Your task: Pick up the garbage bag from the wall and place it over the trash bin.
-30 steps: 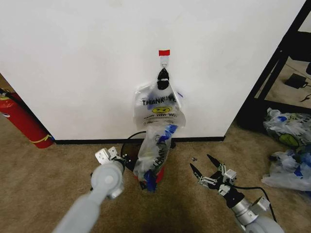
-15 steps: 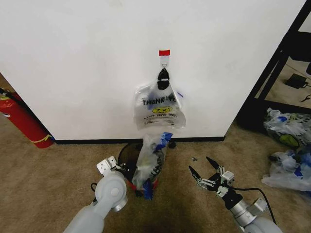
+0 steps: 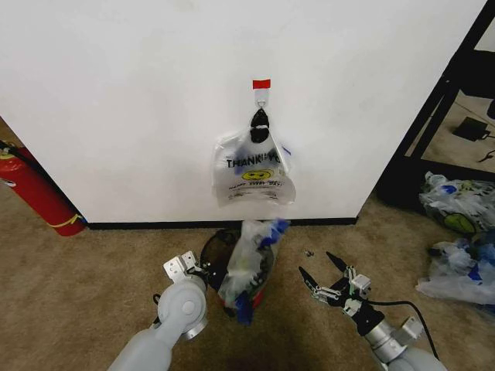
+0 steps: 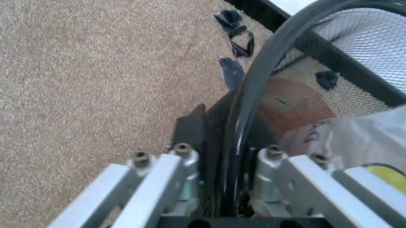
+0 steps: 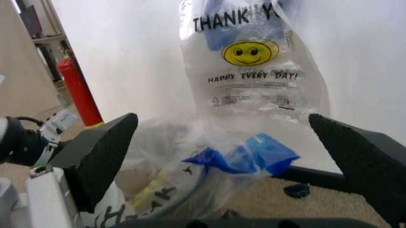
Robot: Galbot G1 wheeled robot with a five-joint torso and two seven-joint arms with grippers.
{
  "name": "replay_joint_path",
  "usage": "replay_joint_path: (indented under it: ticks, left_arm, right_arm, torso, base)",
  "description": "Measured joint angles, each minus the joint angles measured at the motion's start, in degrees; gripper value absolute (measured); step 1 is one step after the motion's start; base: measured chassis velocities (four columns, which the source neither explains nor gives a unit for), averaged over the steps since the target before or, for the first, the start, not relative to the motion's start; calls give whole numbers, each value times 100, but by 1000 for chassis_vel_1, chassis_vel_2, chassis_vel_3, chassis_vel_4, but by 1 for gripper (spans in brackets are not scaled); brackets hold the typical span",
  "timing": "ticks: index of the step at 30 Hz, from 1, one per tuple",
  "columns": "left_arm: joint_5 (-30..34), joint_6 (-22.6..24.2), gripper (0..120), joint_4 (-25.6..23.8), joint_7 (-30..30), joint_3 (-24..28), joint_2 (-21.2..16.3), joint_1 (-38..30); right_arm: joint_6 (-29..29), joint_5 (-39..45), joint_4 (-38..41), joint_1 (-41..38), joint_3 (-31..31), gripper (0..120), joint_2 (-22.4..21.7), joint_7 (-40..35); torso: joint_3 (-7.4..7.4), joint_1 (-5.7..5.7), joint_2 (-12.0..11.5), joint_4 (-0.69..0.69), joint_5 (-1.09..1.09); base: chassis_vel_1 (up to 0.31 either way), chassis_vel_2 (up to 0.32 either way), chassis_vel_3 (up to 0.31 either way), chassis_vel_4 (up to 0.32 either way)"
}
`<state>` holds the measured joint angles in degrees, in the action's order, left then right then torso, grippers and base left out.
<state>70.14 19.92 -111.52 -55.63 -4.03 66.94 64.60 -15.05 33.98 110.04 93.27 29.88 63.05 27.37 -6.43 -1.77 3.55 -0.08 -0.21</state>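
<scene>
Opening around the trash bin (image 3: pixel 219 255) rim at lower centre, the left end effector (image 3: pixel 188 267) is letting go while the garbage bag (image 3: pixel 249 267), draped there, is untouched by the splayed right end effector (image 3: pixel 325 282).

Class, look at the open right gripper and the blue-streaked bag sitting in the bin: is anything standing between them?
Nothing visible does. The right gripper hovers open over bare carpet beside the garbage bag, which sits crumpled in the trash bin. The left gripper is opening around the bin's rim on the left side.
</scene>
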Motion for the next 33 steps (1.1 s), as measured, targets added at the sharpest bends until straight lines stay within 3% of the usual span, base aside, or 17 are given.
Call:
replay_joint_path:
  ticks: [6, 8, 18, 19, 21, 25, 27, 33]
  left_arm:
    - [-247, 96, 46, -126, 160, -7, -52, 77]
    - [-308, 96, 50, -135, 180, -16, -62, 85]
    - [-1381, 62, 90, -606, 572, -199, -454, 269]
    - [-1381, 62, 90, -606, 572, -199, -454, 269]
    - [-1852, -13, 97, -766, 740, -257, -611, 395]
    - [-2850, -213, 100, -1257, 1222, -307, -971, 703]
    - [-2991, -241, 100, -1343, 1308, -301, -1026, 737]
    - [-4466, -470, 100, -2153, 2864, 16, -1747, 818]
  right_arm:
    - [0, 5, -14, -20, -27, 100, 19, 15]
    - [0, 5, -15, -27, -31, 100, 22, 16]
    - [10, 2, -41, -107, -112, 100, 40, -30]
    - [10, 2, -41, -107, -112, 100, 40, -30]
    - [33, -11, -39, -115, -161, 100, 50, -189]
    - [89, -146, -2, -113, -210, 100, 74, -561]
    - [101, -183, 7, -109, -211, 100, 77, -642]
    - [309, -544, 208, 27, -223, 100, 144, -1711]
  torso:
    - [0, 0, 0, 0, 0]
    - [0, 0, 0, 0, 0]
    - [0, 0, 0, 1, -1]
    - [0, 0, 0, 1, -1]
    - [0, 0, 0, 0, -2]
    - [0, 0, 0, 1, -2]
    - [0, 0, 0, 1, -1]
    - [0, 0, 0, -2, -1]
  base:
    - [0, 0, 0, 0]
    - [0, 0, 0, 0]
    - [0, 0, 0, 0]
    - [0, 0, 0, 0]
    - [0, 0, 0, 0]
    - [0, 0, 0, 0]
    - [0, 0, 0, 0]
    - [0, 0, 0, 0]
